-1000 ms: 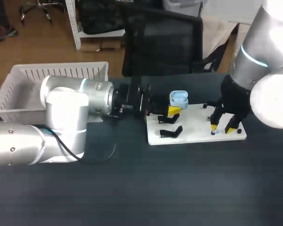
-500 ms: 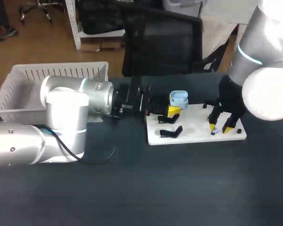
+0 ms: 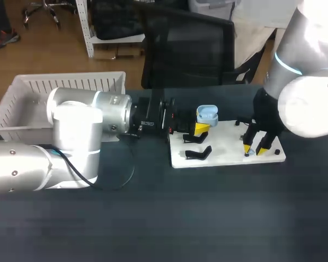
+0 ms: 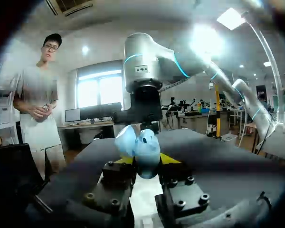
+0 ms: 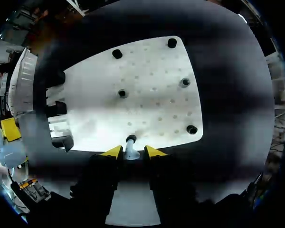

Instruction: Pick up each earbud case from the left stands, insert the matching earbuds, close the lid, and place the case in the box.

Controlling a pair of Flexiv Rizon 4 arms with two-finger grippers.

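The table [image 3: 208,218] top is dark and matt, faintly cloth-like. The board [image 3: 229,148] on it is white, smooth and dull, plastic by its look, with small holes and black matt pegs [image 5: 117,53]. The earbud case [image 4: 143,151] is pale blue plastic, smooth with a soft gloss; the earbud [image 5: 131,151] is pale blue and glossy. The box [image 3: 22,98] is white matt plastic with slatted walls. The 2 arms, left arm [image 3: 82,125] and right arm [image 3: 309,71], have smooth silver-grey shells with a satin sheen. The left gripper [image 4: 143,159] is black matt metal with dull screw heads; whether its 2 yellow tips are rubber or plastic is unclear
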